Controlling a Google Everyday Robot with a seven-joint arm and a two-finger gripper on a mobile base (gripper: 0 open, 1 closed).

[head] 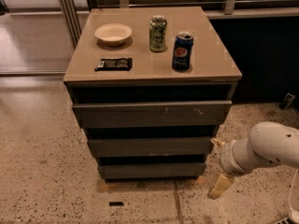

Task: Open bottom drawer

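Observation:
The bottom drawer (152, 170) is the lowest, narrowest grey-brown front of the cabinet, plain and unmarked, sitting just above the floor. It looks pushed in, with a dark gap above it. My gripper (218, 164) is to the right of the cabinet's lower right corner, level with the middle and bottom drawers. Its cream fingers (220, 185) are spread apart and hold nothing. It does not touch the drawer.
On the cabinet top (210, 64) stand a white bowl (113, 33), a green can (158, 33), a blue Pepsi can (182, 51) and a dark snack packet (113, 64). The top drawer (149, 113) bears white scratches; the middle drawer (149, 146) lies below. Speckled floor (46, 181) surrounds the cabinet.

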